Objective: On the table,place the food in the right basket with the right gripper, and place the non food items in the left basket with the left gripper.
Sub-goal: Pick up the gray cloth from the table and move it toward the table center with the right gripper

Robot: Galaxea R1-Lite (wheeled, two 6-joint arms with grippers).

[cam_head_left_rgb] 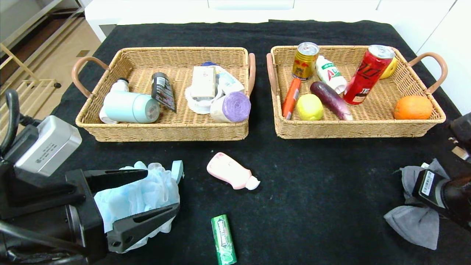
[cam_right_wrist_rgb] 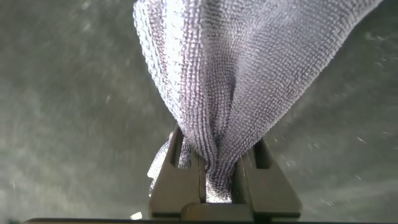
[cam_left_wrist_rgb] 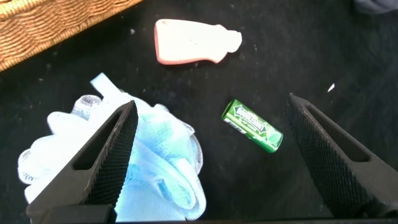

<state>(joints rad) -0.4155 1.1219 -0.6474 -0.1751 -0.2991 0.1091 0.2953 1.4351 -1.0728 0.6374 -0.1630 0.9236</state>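
Bath pouf [cam_head_left_rgb: 138, 197], light, soft and compressible, lies near the pink bottle [cam_head_left_rgb: 231, 176] between our wide-open left gripper [cam_head_left_rgb: 162, 191], so we judge its bunched middle best, while our right gripper [cam_right_wrist_rgb: 217, 180] pinches the limp grey towel [cam_head_left_rgb: 415, 217].

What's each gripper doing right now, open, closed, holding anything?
Left gripper: open above the blue bath pouf, holding nothing.
Right gripper: shut on the grey towel.
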